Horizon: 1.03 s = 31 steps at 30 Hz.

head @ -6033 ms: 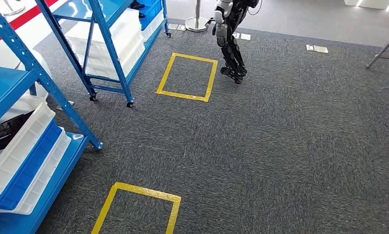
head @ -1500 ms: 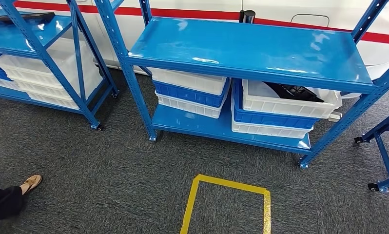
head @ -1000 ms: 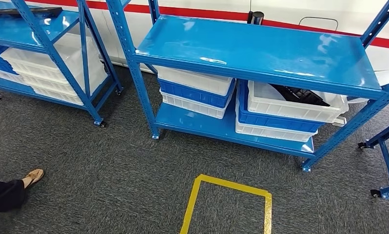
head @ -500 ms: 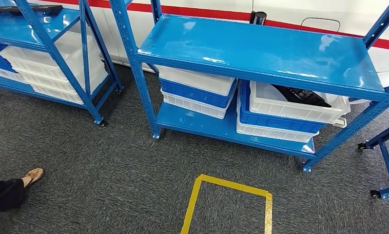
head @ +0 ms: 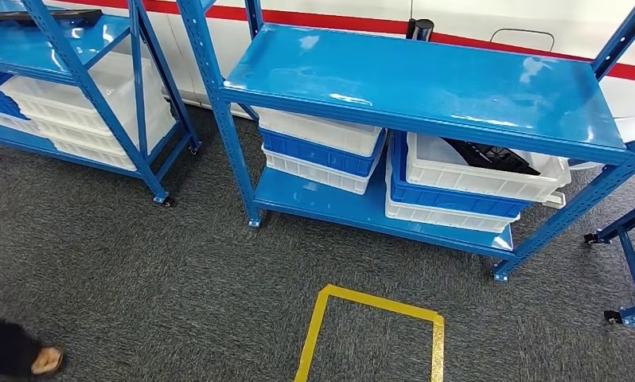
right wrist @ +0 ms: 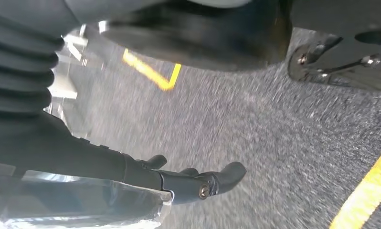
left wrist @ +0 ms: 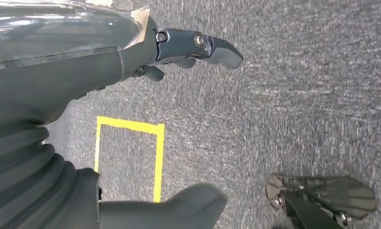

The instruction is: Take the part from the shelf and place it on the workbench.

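1. Left hand [left wrist: 131, 119] hangs over the grey carpet [head: 179, 286], fingers apart, holding nothing.
2. Right hand [right wrist: 131, 176] likewise hangs over carpet, fingers spread and empty.
3. A yellow tape square [head: 372, 334] marks the floor; a person's foot [head: 45, 360] is at the near left.
4. The blue shelf [head: 426, 79] stands beyond; the black part [head: 489, 155] lies in the top white bin [head: 481, 177] on its lower tier, right side.

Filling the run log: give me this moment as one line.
phase: facing shelf | part: in white bin | left hand: holds nothing | right hand: holds nothing
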Available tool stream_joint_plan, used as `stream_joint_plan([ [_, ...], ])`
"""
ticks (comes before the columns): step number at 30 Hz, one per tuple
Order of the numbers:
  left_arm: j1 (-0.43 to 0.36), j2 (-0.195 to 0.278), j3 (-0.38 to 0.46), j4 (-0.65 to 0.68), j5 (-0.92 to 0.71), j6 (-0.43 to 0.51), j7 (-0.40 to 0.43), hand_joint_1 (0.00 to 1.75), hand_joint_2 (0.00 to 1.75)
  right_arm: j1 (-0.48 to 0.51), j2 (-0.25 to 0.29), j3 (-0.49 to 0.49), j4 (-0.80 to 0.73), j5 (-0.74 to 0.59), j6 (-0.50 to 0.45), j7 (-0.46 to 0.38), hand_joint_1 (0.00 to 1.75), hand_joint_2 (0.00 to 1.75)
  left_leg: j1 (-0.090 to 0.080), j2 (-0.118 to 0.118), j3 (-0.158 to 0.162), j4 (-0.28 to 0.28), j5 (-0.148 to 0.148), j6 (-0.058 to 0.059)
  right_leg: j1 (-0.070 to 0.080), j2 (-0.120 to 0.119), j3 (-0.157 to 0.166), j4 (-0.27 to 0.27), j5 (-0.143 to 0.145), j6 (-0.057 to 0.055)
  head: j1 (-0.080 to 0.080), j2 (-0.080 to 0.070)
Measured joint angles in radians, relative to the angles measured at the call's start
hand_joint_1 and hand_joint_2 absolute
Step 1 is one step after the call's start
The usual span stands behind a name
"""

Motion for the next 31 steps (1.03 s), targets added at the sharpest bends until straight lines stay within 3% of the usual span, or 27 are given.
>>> stream_joint_plan([
  [23, 0.111, 0.098, -0.06, -0.134, 0.163, -0.288, -0.062, 0.0, 0.0, 0.131, -0.147, 0.01, -0.126, -0.702, 0.224, -0.228, 0.0, 0.0, 0.0, 0.0, 0.001, 0.0, -0.002, 0.002, -0.001, 0.0, -0.005, 0.0, -0.002, 0.002, 0.0, 0.0],
  [31, 0.121, 0.107, -0.069, -0.149, 0.173, -0.305, -0.066, 0.0, 0.0, 0.141, -0.163, 0.012, -0.141, -0.744, 0.236, -0.241, 0.0, 0.0, 0.0, 0.0, 0.001, 0.0, -0.002, 0.002, -0.001, 0.0, -0.005, 0.0, -0.002, 0.002, 0.0, 0.0],
])
